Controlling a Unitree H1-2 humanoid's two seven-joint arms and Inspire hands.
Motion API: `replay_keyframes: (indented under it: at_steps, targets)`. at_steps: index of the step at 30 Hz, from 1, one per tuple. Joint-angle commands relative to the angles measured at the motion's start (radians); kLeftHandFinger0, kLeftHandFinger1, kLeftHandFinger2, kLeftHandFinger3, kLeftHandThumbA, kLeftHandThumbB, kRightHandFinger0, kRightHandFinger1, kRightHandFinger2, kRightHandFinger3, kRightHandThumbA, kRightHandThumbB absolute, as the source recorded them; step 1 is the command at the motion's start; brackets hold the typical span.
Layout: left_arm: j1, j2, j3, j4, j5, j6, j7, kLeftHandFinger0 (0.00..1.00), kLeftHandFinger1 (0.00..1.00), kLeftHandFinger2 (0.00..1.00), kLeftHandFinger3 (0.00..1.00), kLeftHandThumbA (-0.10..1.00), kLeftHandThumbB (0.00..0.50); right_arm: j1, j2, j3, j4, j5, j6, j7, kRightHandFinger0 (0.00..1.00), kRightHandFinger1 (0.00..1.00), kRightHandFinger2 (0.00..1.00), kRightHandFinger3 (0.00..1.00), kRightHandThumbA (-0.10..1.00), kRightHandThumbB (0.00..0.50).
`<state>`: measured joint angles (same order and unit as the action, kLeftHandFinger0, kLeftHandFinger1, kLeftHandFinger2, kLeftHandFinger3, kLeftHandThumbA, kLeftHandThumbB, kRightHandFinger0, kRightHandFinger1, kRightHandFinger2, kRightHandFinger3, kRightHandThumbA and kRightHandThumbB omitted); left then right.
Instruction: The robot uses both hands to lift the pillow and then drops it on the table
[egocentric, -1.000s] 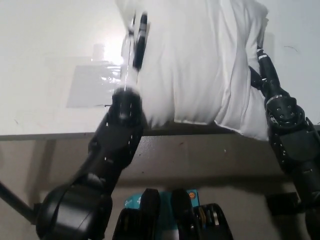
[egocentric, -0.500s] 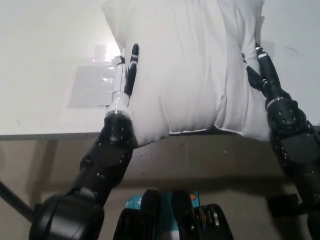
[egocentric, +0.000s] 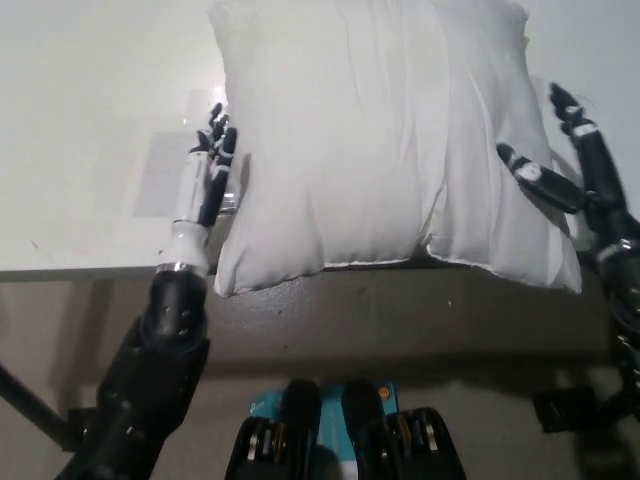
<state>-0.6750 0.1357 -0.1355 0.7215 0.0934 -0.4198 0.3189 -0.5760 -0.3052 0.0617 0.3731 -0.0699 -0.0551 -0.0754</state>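
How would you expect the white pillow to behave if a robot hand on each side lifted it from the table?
The pillow would probably sag and fold rather than stay stiff: its cover shows soft creases and a drooping corner. It looks puffy, so likely light for its bulk. Its near edge overhangs the table, so a push towards the robot might tip it off.

Pillow (egocentric: 370, 140): plain white, no pattern. Table (egocentric: 90, 120): off-white, with a darker glossy rectangular patch (egocentric: 165, 175). Left hand (egocentric: 205, 175): white with black fingertips. Right hand (egocentric: 575, 170): black with pale bands. Floor (egocentric: 400, 330): grey-brown.
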Motion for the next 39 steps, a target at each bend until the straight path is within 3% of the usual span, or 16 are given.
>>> replay_keyframes:
  at_steps: [1,5,7,11,14,16,17,18,21,22,25,29,31,32,35,39]
  targets:
    - [0.086,0.065,0.026,-0.372,0.013,0.039,-0.086,1.0,1.0,1.0,1.0,1.0,0.09,0.062,-0.124,-0.063,-0.256,-0.06,0.026,0.024,1.0,1.0,1.0,1.0,1.0,0.38]
    - [0.147,0.076,0.045,-0.536,-0.02,0.087,-0.109,1.0,1.0,1.0,1.0,1.0,0.136,0.109,-0.162,-0.084,-0.348,-0.069,0.037,0.026,1.0,1.0,1.0,1.0,1.0,0.381]
    - [0.178,0.074,0.049,-0.6,-0.011,0.104,-0.11,1.0,1.0,1.0,1.0,1.0,0.208,0.132,-0.177,-0.095,-0.389,-0.076,0.038,0.028,1.0,1.0,1.0,1.0,1.0,0.375]
    - [0.268,0.064,0.053,-0.682,0.014,0.09,-0.105,1.0,1.0,1.0,1.0,1.0,0.181,0.212,-0.183,-0.111,-0.49,-0.082,0.02,0.03,1.0,1.0,1.0,1.0,1.0,0.33]
    - [0.336,0.037,0.058,-0.708,0.028,0.082,-0.086,1.0,1.0,1.0,1.0,1.0,0.197,0.289,-0.145,-0.133,-0.558,0.012,-0.02,0.041,1.0,1.0,1.0,1.0,1.0,0.325]
    - [0.372,0.009,0.058,-0.698,0.017,0.067,-0.077,1.0,1.0,1.0,1.0,1.0,0.196,0.352,-0.127,-0.14,-0.604,0.017,-0.013,0.045,1.0,1.0,1.0,1.0,1.0,0.358]
    - [0.404,0.001,0.053,-0.684,0.027,0.056,-0.075,1.0,1.0,1.0,1.0,1.0,0.161,0.403,-0.113,-0.133,-0.628,0.017,0.003,0.051,1.0,1.0,1.0,1.0,1.0,0.394]
    - [0.408,0.005,0.06,-0.69,0.026,0.062,-0.078,1.0,1.0,1.0,1.0,1.0,0.159,0.399,-0.104,-0.127,-0.625,0.015,0.007,0.055,1.0,1.0,1.0,1.0,1.0,0.396]
    - [0.417,-0.003,0.06,-0.665,0.012,0.038,-0.095,1.0,1.0,1.0,1.0,1.0,0.076,0.448,-0.088,-0.122,-0.621,0.002,-0.027,0.054,1.0,1.0,1.0,1.0,1.0,0.325]
    - [0.416,-0.009,0.059,-0.655,0.001,0.046,-0.104,1.0,1.0,1.0,1.0,1.0,0.112,0.486,-0.081,-0.123,-0.613,-0.013,-0.049,0.05,1.0,1.0,1.0,1.0,1.0,0.301]
    - [0.44,-0.018,0.069,-0.672,0.008,0.081,-0.105,1.0,1.0,1.0,1.0,1.0,0.152,0.581,-0.063,-0.116,-0.594,-0.018,-0.107,0.053,1.0,1.0,1.0,1.0,1.0,0.254]
    - [0.48,-0.017,0.084,-0.714,0.005,0.093,-0.121,1.0,1.0,1.0,1.0,1.0,0.142,0.669,-0.04,-0.094,-0.566,-0.052,-0.162,0.054,1.0,1.0,1.0,1.0,1.0,0.252]
    - [0.531,-0.008,0.088,-0.759,-0.024,0.116,-0.15,1.0,1.0,1.0,1.0,1.0,0.163,0.692,-0.035,-0.078,-0.554,-0.014,-0.18,0.084,1.0,1.0,1.0,1.0,1.0,0.205]
    - [0.543,-0.005,0.087,-0.764,-0.032,0.116,-0.159,1.0,1.0,1.0,1.0,1.0,0.14,0.694,-0.035,-0.077,-0.554,-0.02,-0.187,0.082,1.0,1.0,1.0,1.0,1.0,0.196]
    - [0.571,-0.007,0.088,-0.776,-0.04,0.131,-0.179,1.0,1.0,1.0,1.0,1.0,0.161,0.696,-0.036,-0.081,-0.546,-0.023,-0.198,0.083,1.0,1.0,1.0,1.0,1.0,0.188]
    - [0.568,-0.014,0.097,-0.768,-0.045,0.124,-0.186,1.0,1.0,1.0,1.0,1.0,0.135,0.689,-0.012,-0.087,-0.516,0.013,-0.201,0.082,1.0,1.0,1.0,1.0,1.0,0.203]
